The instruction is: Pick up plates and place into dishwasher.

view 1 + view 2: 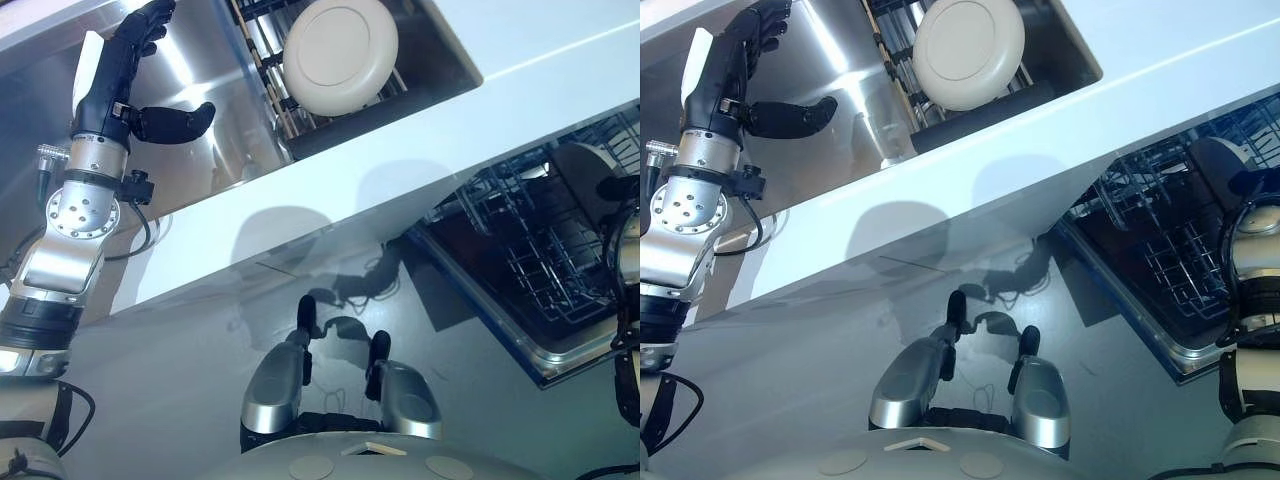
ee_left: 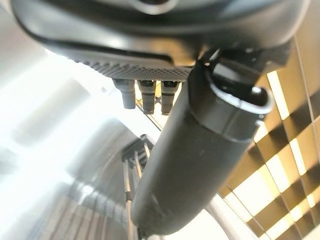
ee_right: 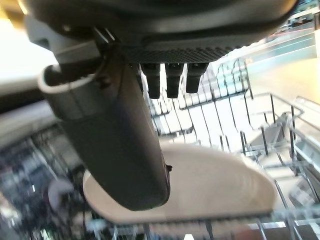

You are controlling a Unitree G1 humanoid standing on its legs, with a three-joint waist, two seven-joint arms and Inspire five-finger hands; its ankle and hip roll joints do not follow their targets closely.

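A cream plate [image 1: 340, 55] leans in the dish rack [image 1: 268, 70] inside the steel sink [image 1: 200, 140]. My left hand [image 1: 110, 75] is raised over the sink's left part, to the left of that plate and apart from it. It is open, with straight fingers and the thumb [image 2: 190, 165] sticking out sideways, and holds nothing. My right hand [image 1: 1230, 165] hangs over the open dishwasher's wire rack [image 1: 540, 250]. In the right wrist view a second cream plate [image 3: 215, 190] stands on edge in the rack just past the thumb [image 3: 120, 145]. That hand is open, with nothing in its grasp.
A white counter [image 1: 330, 210] runs diagonally between the sink and the dishwasher. The dishwasher's pulled-out rack has a grey metal rim [image 1: 530, 365] jutting over the floor at the lower right.
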